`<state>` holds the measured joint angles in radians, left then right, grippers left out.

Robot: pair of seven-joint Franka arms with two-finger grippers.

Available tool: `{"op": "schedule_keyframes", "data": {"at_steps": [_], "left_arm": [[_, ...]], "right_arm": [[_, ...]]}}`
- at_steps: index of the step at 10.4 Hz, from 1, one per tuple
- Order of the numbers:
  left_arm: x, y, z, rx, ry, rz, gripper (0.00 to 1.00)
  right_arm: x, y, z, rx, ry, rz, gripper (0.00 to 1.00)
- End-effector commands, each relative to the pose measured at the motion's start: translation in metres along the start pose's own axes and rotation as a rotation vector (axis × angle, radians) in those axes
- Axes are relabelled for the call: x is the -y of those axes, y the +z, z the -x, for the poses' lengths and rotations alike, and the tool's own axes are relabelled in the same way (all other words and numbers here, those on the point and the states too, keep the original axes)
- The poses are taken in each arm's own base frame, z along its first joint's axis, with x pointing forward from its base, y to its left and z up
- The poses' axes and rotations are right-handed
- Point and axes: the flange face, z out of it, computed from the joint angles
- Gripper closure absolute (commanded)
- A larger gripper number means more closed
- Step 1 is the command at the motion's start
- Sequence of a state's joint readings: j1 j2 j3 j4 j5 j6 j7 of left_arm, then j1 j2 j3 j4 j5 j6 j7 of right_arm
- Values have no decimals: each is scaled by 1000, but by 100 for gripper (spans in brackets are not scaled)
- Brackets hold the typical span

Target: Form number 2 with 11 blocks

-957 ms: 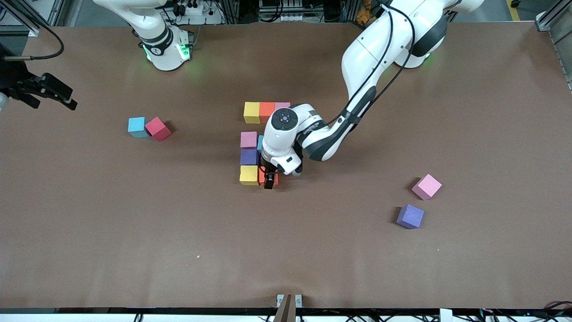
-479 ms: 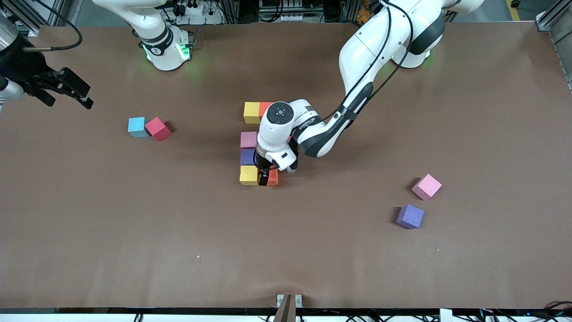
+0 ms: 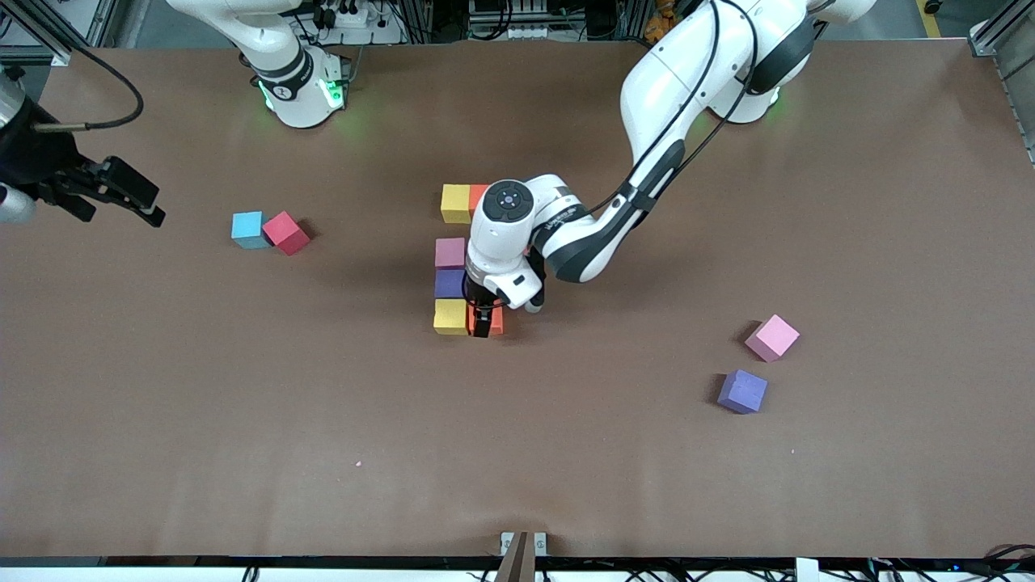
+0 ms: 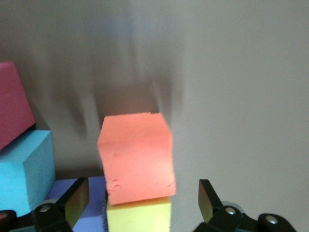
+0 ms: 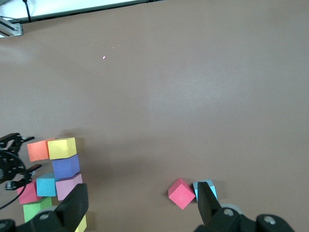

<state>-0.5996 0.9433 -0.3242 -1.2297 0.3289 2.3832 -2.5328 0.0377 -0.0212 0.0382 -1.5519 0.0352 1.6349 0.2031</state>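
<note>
Nearest the front camera, a loose purple block (image 3: 742, 391) and a pink block (image 3: 772, 337) are seen toward the left arm's end. Mid-table, the left gripper (image 3: 483, 322) is rising with jaws spread wide above an orange block (image 4: 136, 155) – beside a yellow block (image 3: 449, 316) in the unfinished number 2 (image 3: 453, 279). Farther back, the right gripper (image 3: 121, 196) waits with jaws released, near a blue block (image 3: 247, 229) and a red block (image 3: 285, 233).
</note>
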Motion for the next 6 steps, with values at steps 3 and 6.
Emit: {"op": "schedule_keyframes", "data": {"at_steps": [3,6], "left_arm": [[-66,-44,-74,-66,-59,-49,0],[-113,-56,-150,-97,10,-113,0]], "right_arm": [[3,-6,-5,0,-2,-8,0],[-1,-5,-7,-1,-65,-5,0]]}}
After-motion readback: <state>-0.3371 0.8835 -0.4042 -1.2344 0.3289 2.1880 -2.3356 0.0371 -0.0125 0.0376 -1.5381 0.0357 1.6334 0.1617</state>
